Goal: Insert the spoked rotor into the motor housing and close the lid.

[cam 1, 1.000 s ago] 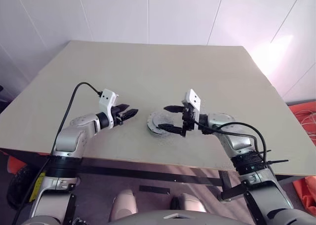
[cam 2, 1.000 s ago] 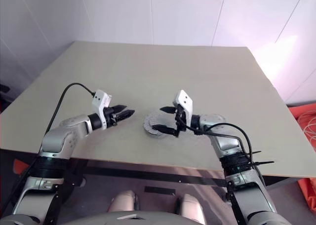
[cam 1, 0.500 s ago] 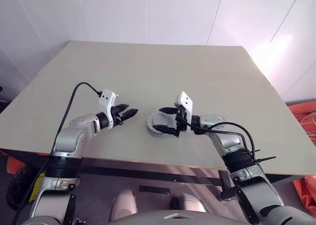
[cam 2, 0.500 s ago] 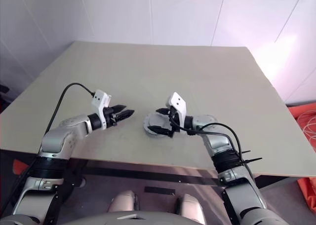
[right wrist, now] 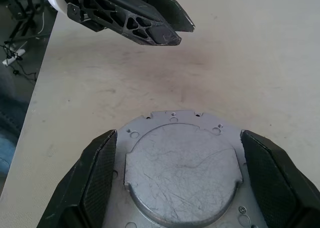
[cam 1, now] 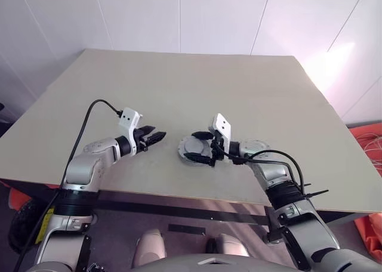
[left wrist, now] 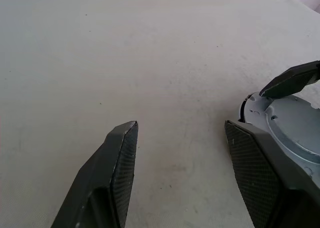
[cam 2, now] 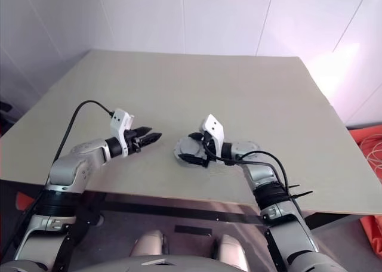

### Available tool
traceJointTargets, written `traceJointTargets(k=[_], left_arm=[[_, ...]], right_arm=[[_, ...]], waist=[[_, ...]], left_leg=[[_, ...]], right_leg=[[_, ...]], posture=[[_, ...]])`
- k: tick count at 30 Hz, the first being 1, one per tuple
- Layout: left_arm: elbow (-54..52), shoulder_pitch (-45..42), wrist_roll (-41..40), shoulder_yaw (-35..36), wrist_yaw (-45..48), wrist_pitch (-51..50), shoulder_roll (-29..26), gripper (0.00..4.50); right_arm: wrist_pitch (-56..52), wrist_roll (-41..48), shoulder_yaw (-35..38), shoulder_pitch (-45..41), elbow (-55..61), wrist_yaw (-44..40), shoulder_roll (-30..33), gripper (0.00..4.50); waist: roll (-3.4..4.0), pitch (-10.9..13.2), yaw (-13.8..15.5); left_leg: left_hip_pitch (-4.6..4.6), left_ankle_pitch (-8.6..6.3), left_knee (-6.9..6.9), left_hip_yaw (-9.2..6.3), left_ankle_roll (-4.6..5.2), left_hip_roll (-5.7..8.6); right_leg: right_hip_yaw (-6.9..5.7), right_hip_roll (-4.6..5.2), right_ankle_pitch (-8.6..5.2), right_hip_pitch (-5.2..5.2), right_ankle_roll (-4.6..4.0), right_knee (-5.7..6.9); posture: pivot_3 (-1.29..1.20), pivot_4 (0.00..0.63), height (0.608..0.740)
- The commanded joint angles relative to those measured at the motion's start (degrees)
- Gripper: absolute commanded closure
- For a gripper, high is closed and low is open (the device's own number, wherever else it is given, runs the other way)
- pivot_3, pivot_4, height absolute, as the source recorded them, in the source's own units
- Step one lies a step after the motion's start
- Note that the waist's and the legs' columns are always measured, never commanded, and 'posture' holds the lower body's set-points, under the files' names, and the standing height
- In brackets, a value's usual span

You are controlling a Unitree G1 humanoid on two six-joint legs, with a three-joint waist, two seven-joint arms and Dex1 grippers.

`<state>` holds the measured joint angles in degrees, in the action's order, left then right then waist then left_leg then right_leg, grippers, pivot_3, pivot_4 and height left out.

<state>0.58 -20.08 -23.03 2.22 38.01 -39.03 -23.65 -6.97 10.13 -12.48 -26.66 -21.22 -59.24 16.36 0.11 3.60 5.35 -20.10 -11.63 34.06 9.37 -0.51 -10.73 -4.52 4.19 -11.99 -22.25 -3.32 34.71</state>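
A round matte grey disc, the lid [right wrist: 182, 175], lies flat on the table [cam 1: 239, 87] near its front edge. It has a raised, scratched centre and a flange with small holes, and it also shows in the left wrist view [left wrist: 295, 125]. My right gripper [cam 1: 194, 147] points left and stands open, one finger on each side of the lid, not closed on it. My left gripper [cam 1: 159, 136] hovers open and empty a short way left of the lid, pointing at it. The spoked rotor and the motor housing are hidden.
The table's front edge [cam 1: 179, 194] runs just below both grippers. Bare tabletop stretches behind them to the white wall [cam 1: 179, 15]. An orange thing [cam 1: 370, 141] lies on the floor past the table's right side.
My right gripper has slid left and sunk a little, so its fingers now straddle the lid more fully. The left gripper has stayed put.
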Motion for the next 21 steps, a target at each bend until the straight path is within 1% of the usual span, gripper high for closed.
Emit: traceJointTargets(k=[1,3,4,11,15,21], left_arm=[[-2.1,-0.4,-0.6,1.3,-0.2,0.5,-0.8,1.54],[-2.1,-0.4,-0.6,1.3,-0.2,0.6,-0.8,1.54],[-2.0,-0.5,-0.5,1.3,-0.3,0.6,-0.7,1.54],[-1.6,-0.8,-0.5,1.2,-0.3,1.0,-0.6,1.54],[-1.5,-0.8,-0.5,1.2,-0.4,1.1,-0.5,1.54],[-1.5,-0.8,-0.5,1.1,-0.4,1.2,-0.4,1.54]], right_arm=[[1.5,0.0,0.8,-0.4,-0.1,0.1,0.3,0.62],[1.9,-0.1,0.8,-0.4,-0.3,0.1,0.4,1.29],[2.3,-0.1,0.8,-0.5,-0.5,0.0,0.5,1.39],[2.8,0.1,1.5,-1.0,-0.8,0.5,0.4,1.39],[-1.6,3.9,3.7,-1.6,1.7,0.8,-0.5,1.39],[-2.1,3.9,3.6,-1.6,2.5,0.9,-0.2,1.39]], waist=[[0.00,0.0,0.0],[0.00,0.0,0.0],[0.00,0.0,0.0],[0.00,0.0,0.0],[0.00,0.0,0.0],[0.01,0.0,0.1]], left_leg=[[0.00,0.00,0.00,0.00,0.00,0.00],[0.00,0.00,0.00,0.00,0.00,0.00],[0.00,0.00,0.00,0.00,0.00,0.00],[-0.01,0.00,0.00,0.00,0.00,0.01],[-0.01,0.00,0.00,0.00,0.00,0.01],[-0.02,0.00,0.00,0.00,0.01,0.00]], right_leg=[[0.00,0.00,0.00,0.00,0.00,0.00],[0.00,0.00,0.00,0.00,0.00,0.00],[0.00,0.00,0.00,0.00,0.00,0.00],[0.00,0.00,0.00,0.00,0.00,0.00],[0.00,0.00,0.00,0.00,0.00,0.00],[0.00,0.00,0.00,-0.01,0.00,-0.01]], posture=[[0.00,0.000,0.740],[0.00,0.000,0.740],[0.00,0.000,0.740],[0.00,0.000,0.740],[0.00,0.000,0.740],[0.00,0.000,0.740]])
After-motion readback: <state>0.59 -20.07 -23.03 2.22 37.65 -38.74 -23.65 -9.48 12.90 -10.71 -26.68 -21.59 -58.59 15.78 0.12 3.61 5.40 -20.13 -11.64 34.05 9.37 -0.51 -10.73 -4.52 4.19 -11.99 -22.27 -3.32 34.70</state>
